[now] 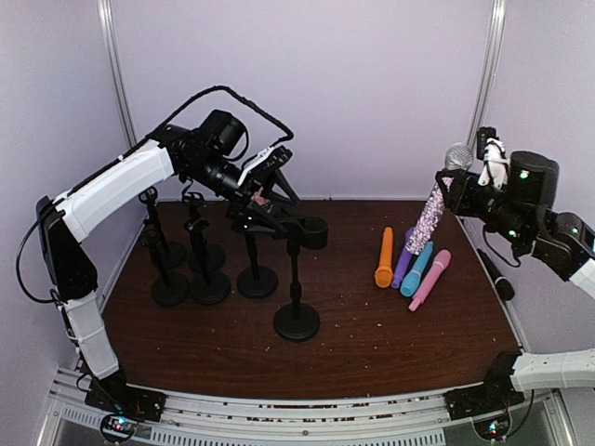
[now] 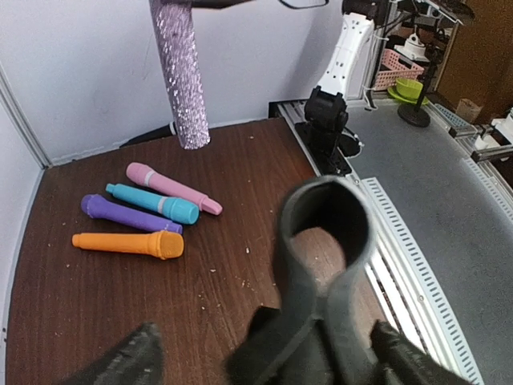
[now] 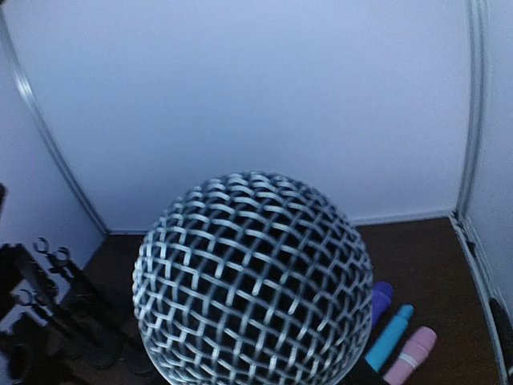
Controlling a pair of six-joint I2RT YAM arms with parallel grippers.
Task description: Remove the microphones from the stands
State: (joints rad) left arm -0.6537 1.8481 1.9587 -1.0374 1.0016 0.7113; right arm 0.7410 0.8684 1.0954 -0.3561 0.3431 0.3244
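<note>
Glittery lilac microphone with silver mesh head hangs gripped in my right end effector above the brown table, free of the black clip stand flanked by my wide left end effector, so I'd lower it slowly.

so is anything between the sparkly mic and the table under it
Nothing in the air, but a row of four mics lies roughly below the sparkly mic. Bare table shows beside the pink mic.

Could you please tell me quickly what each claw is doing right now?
Left claw: open, holding nothing.
Right claw: closed, holding the glitter microphone.
</note>
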